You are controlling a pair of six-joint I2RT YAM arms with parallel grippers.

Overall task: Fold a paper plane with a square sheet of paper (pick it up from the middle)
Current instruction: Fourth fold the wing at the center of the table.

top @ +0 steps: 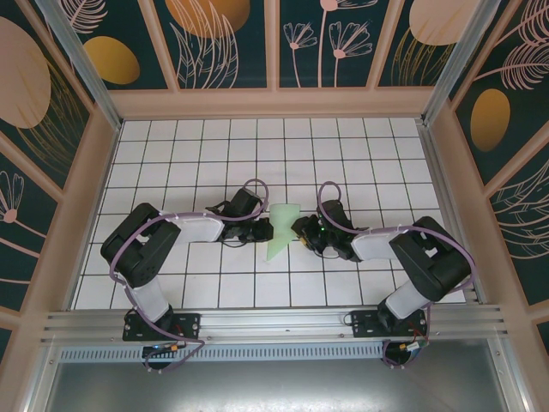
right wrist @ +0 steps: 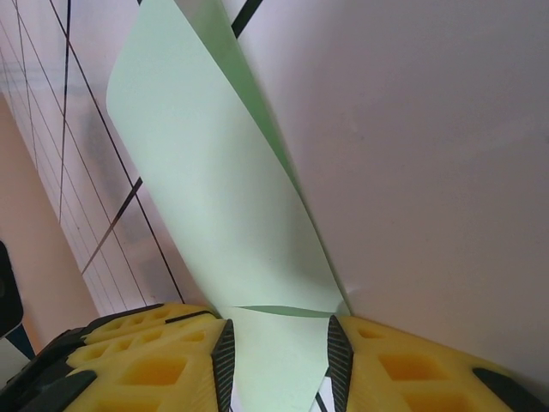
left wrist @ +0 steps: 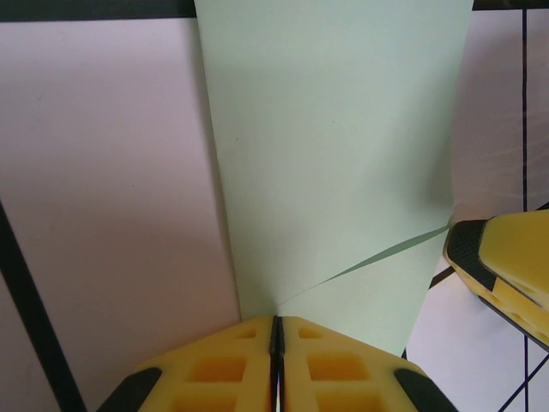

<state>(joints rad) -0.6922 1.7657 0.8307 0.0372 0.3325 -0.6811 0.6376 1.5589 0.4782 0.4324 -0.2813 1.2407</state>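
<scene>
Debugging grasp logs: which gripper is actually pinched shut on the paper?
The left gripper: its fingers meet in a tight seam at the edge of the sheet of paper. The right gripper has its fingers apart, the sheet passing between them.

We can read no words, numbers, labels or signs here.
</scene>
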